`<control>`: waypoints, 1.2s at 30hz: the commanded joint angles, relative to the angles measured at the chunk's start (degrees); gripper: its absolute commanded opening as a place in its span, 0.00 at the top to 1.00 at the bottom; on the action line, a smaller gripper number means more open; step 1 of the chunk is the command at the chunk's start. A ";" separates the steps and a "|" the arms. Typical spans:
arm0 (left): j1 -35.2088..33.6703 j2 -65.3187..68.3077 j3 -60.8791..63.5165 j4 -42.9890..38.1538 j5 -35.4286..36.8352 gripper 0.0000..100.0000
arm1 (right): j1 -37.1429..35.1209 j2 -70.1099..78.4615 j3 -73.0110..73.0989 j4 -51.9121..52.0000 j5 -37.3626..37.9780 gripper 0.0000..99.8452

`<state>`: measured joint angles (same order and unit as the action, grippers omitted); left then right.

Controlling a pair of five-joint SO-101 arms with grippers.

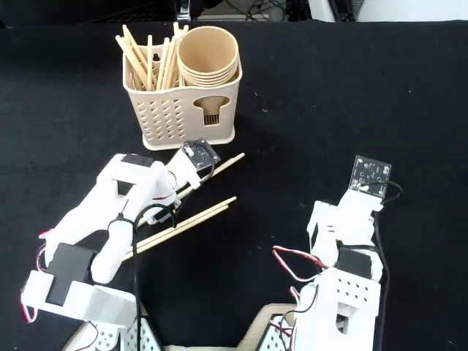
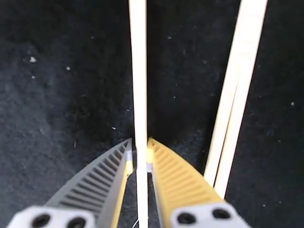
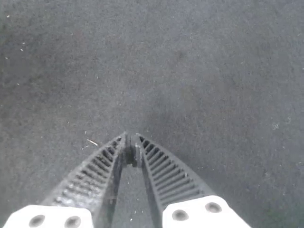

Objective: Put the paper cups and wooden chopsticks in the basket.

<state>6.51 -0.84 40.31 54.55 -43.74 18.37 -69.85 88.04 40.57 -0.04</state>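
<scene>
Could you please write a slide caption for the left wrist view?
Left gripper shut on one wooden chopstick, a pair lying alongside on black cloth.

A: Your high view sits fixed above the table [image 1: 351, 95], looking down from well back; you get most of the top, with the basket [image 1: 183, 110] at the far side.
B: Your wrist views are the opposite. Each looks along its own gripper, very near the table: left gripper [image 2: 140, 147], right gripper [image 3: 130, 142].
A: You do get overlap: your left wrist and high views both take in the chopstick [image 2: 137, 71] and the pair [image 2: 235, 104] beside it.
B: Your right wrist view shares a patch of table with the high view.
</scene>
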 commanded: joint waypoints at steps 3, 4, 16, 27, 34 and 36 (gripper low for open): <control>1.27 -1.67 -0.75 5.71 -0.70 0.97 | -0.79 -0.57 -0.31 -1.14 0.44 0.99; 1.36 -2.99 -0.48 6.24 -0.70 0.97 | -0.79 -0.66 -0.31 -1.14 0.44 0.99; 1.10 -34.02 11.38 6.42 -0.62 0.97 | -0.79 -0.66 -0.31 -1.14 0.44 0.99; 1.10 -75.43 13.14 5.01 6.95 0.97 | -0.79 -0.57 -0.31 -1.14 0.44 0.99; 0.84 -90.02 21.23 -23.38 22.86 0.97 | -0.79 -0.66 0.04 -1.14 0.44 0.99; 0.84 -90.11 24.75 -34.90 25.85 0.97 | -0.79 -0.66 0.13 -1.14 0.44 0.99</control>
<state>7.56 -89.63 62.20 36.35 -22.37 18.37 -69.85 88.40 40.57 -0.04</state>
